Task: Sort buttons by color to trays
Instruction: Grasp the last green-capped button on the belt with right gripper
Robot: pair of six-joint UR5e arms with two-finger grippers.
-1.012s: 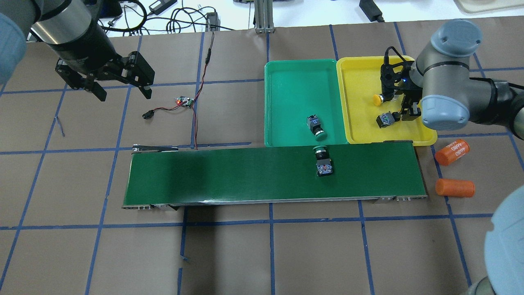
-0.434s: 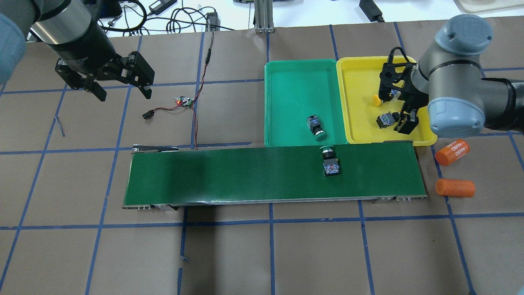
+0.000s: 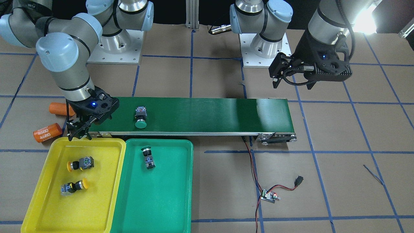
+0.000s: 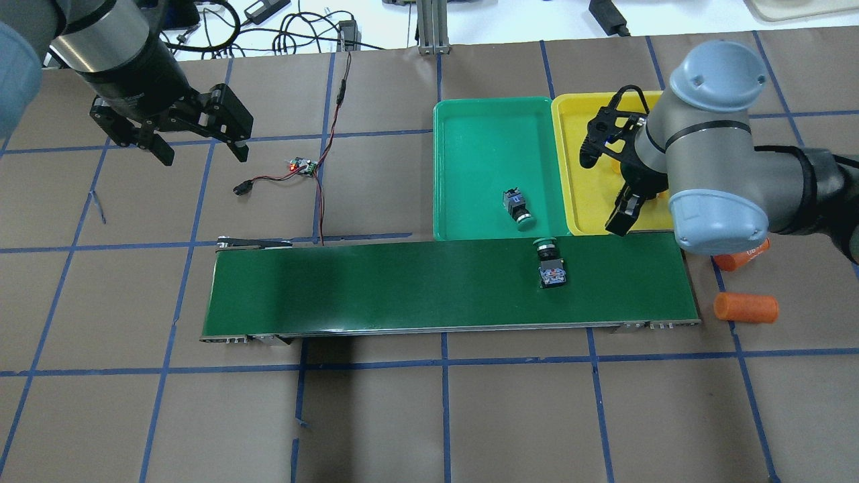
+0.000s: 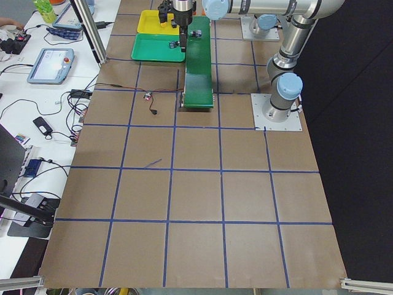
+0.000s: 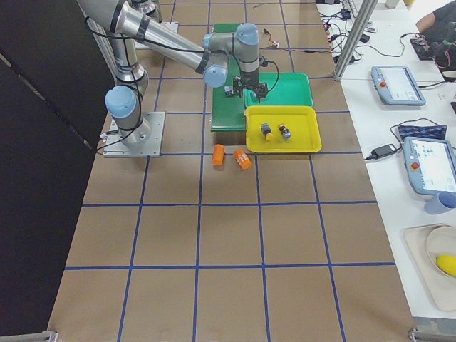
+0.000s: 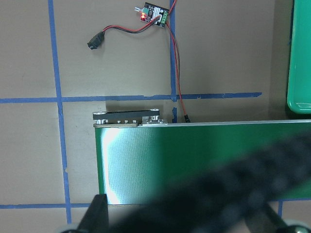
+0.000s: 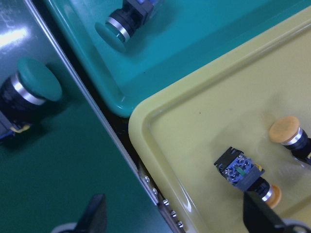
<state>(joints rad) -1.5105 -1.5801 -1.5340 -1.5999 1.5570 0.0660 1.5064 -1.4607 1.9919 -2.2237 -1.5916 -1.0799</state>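
One green button (image 4: 550, 265) lies on the dark-green conveyor belt (image 4: 402, 288) near its right end, the left end in the front view (image 3: 141, 118). A second green button (image 4: 517, 204) lies in the green tray (image 4: 483, 121). Two yellow buttons (image 3: 81, 163) (image 3: 73, 186) lie in the yellow tray (image 3: 48, 207). My right gripper (image 4: 604, 194) is open and empty above the yellow tray's near left corner, by the belt. My left gripper (image 4: 201, 157) is open and empty, high over the table's far left.
Two orange cylinders (image 4: 745, 307) (image 3: 47, 132) lie off the belt's right end. A small circuit board (image 4: 302, 166) with red and black wires lies behind the belt's left end. Bare brown table with blue tape lines lies in front of the belt.
My right gripper has moved left and toward the belt, away from the two yellow buttons. The green button on the belt has travelled a little to the right. The left arm has not moved.
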